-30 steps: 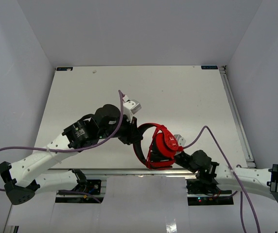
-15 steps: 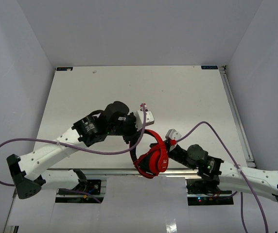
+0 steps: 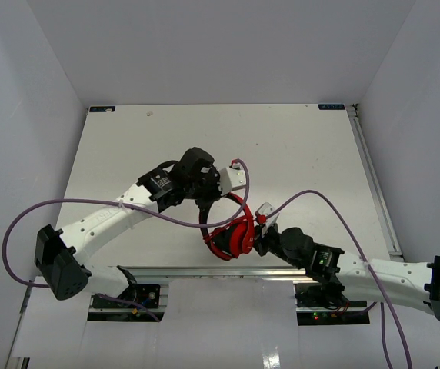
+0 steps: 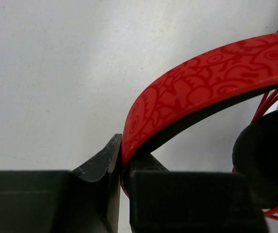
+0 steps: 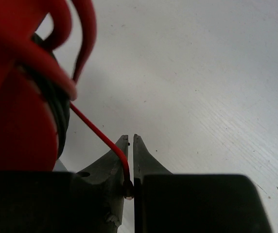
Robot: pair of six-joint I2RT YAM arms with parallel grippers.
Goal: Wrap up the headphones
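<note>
Well, the headphones [image 3: 231, 234] sit toward the near edge of the white table [image 3: 305, 146], roughly midway between the 2 arms, and each arm has hold of them. The left gripper [image 4: 121, 148] is clamped on the headband [image 4: 202, 73], its 2 black jaws pinching the strip near the middle of the arc. The right gripper [image 5: 130, 141] is pinched tight on the thin red cable [image 5: 97, 130], which runs up from between its jaws to the red bundle by the earcup [image 4: 265, 160]. The band looks like hard glossy plastic, printed with a darker red swirling pattern and lined in black. I'd expect it to be stiff, springy and a bit slick, best held across its flat width as it is. The cable is soft, limp and light, likely to slip or kink if pulled hard, so gentle tension suits it. The earcup pad is round, matte black and looks cushioned. Whether the cups rest on the table I cannot tell.
</note>
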